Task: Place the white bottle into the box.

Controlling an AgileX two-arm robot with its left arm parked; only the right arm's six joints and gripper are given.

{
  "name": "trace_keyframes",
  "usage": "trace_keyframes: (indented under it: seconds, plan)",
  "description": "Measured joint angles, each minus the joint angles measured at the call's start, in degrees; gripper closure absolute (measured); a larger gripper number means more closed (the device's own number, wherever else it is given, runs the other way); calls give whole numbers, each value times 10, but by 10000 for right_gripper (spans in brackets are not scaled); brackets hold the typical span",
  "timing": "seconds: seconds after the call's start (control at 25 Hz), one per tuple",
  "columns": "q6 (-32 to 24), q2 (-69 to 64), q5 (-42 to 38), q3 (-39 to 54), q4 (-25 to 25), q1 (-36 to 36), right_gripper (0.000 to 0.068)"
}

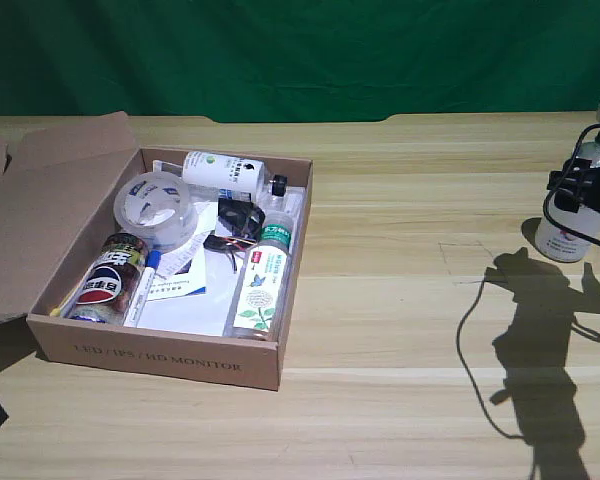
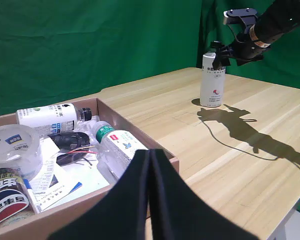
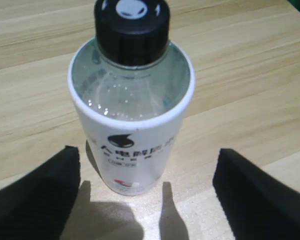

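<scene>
Bottle first: the white bottle stood upright on the wooden table, far over at the exterior view's right, well apart from the box. You could read its black cap, the black emblem with dark text on its white body and a small red mark lower down in the right wrist view. Your right gripper was spread open, one dark finger on each side of the bottle with bare tabletop showing between each finger and the bottle wall, so nothing was clamped. In the left wrist view the gripper sat level with the bottle's upper part, right at the cap, and in the exterior view the arm covered the bottle's shoulder and cast a long shadow on the table.

The box lay at the exterior view's left, its big flap folded out. Inside you had a second white bottle with a green mark lying along the far wall, a roll of clear tape, a Pepsi can, a blue-capped marker, a clear green-banded bottle along the wall nearest the task bottle, some dark tangled wires and printed papers.

The parked left arm's closed black fingers filled the near part of its own wrist view.
</scene>
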Motion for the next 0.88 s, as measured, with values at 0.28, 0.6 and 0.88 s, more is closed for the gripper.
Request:
trace_keyframes:
  seconds: [0.28, 0.6, 0.88]
  plan:
    - [0, 30, 0, -17, 0, -1, 44]
    - [0, 75, 4, -31, 0, -1, 51]
    - [0, 110, 16, -59, 0, -1, 59]
